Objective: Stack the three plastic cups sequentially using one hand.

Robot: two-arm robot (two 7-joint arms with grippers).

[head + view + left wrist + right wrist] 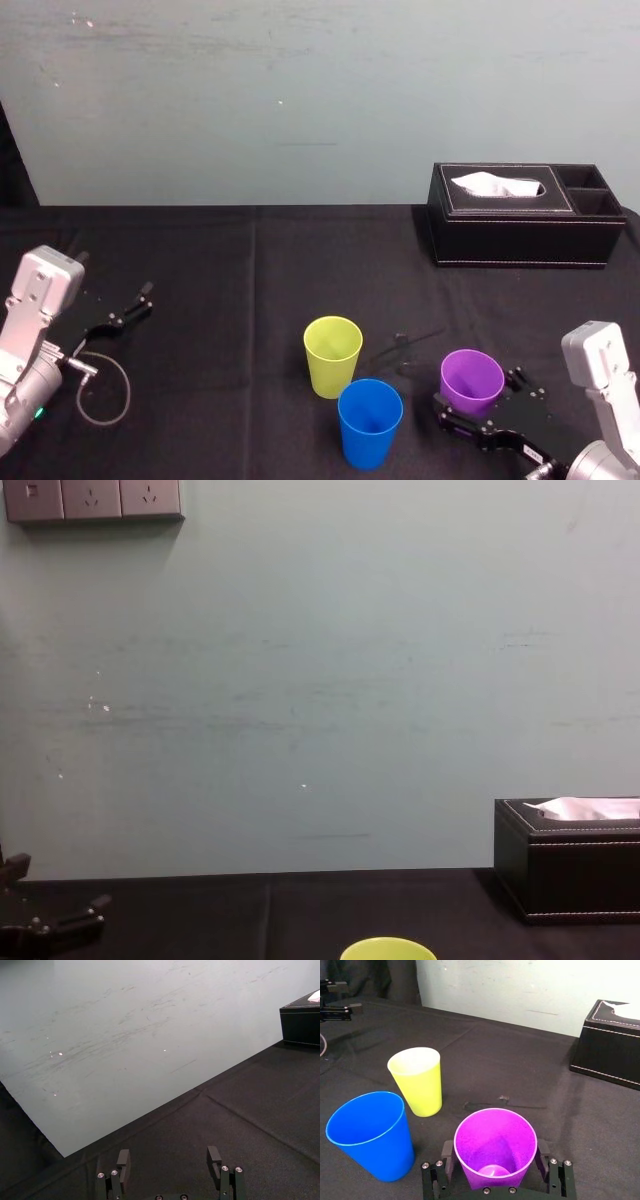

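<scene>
Three cups stand upright and apart on the black cloth. The yellow-green cup [332, 357] [417, 1082] is farthest back; its rim [388, 949] peeks into the chest view. In front of it stands the blue cup [370, 425] [370, 1135]. The purple cup [472, 380] [495, 1140] is to their right, between the fingers of my right gripper [482, 398] [495, 1155]. That gripper is open, one finger on each side of the cup's lower wall. My left gripper [140, 300] [170, 1160] [50, 925] rests open and empty at the far left.
A black leather tissue box [520, 215] [612, 1042] [570, 865] stands at the back right by the wall. A small dark piece [403, 345] lies between the yellow-green and purple cups. A grey cable loop [100, 390] hangs by the left arm.
</scene>
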